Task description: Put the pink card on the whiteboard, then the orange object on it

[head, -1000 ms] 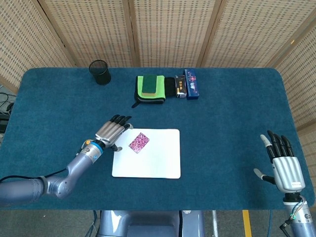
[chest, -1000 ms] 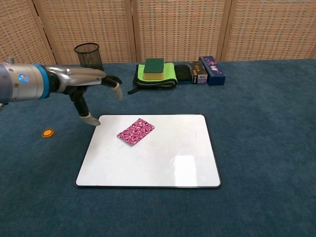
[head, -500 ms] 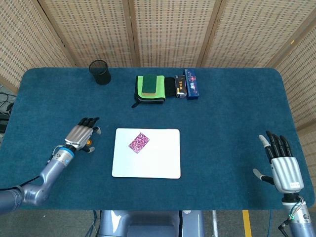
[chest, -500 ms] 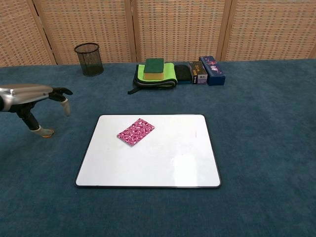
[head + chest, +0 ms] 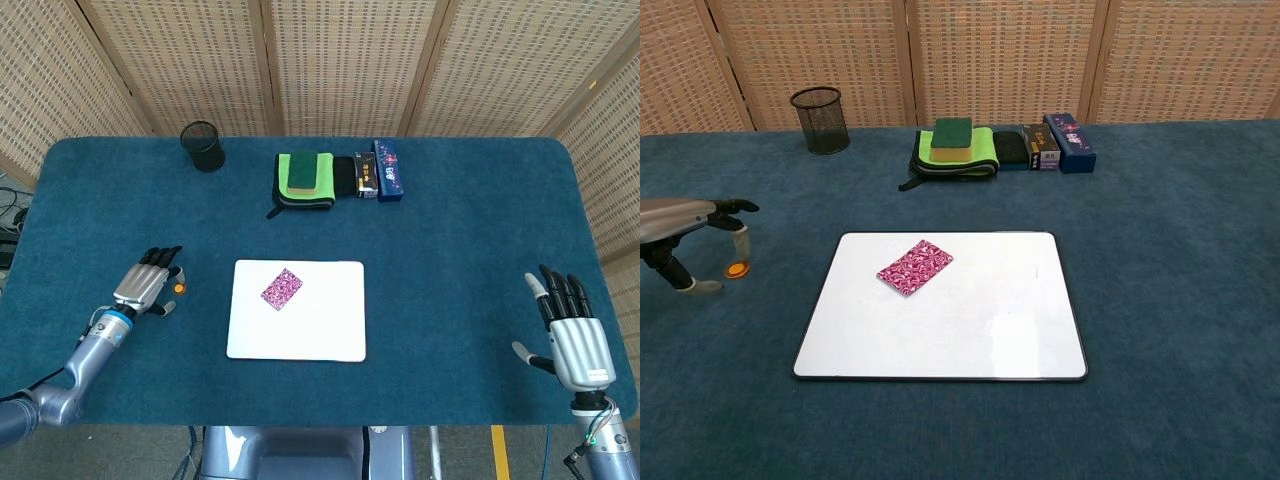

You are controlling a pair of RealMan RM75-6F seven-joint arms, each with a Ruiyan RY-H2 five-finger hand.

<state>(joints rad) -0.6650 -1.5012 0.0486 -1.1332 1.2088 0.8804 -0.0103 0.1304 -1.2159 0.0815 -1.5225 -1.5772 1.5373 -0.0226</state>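
The pink patterned card [image 5: 282, 288] [image 5: 915, 267] lies flat on the upper left part of the whiteboard [image 5: 320, 330] [image 5: 980, 330]. A small orange disc [image 5: 179, 289] [image 5: 736, 269] rests on the blue cloth left of the board. My left hand [image 5: 146, 281] [image 5: 695, 220] is down at the table just left of the disc, fingers spread and holding nothing. One fingertip [image 5: 741, 238] is right behind the disc. My right hand [image 5: 572, 330] stands open at the table's right front corner, far from the board.
A black mesh pen cup [image 5: 203, 146] [image 5: 821, 119] stands at the back left. A green cloth with a sponge [image 5: 305, 178] [image 5: 953, 143], a black case and a blue box [image 5: 388, 168] [image 5: 1069, 141] line the back middle.
My left hand has drawn back leftward from the whiteboard's edge, past the orange disc, and now sits beside it. The card stays on the board. The right hand has not moved.
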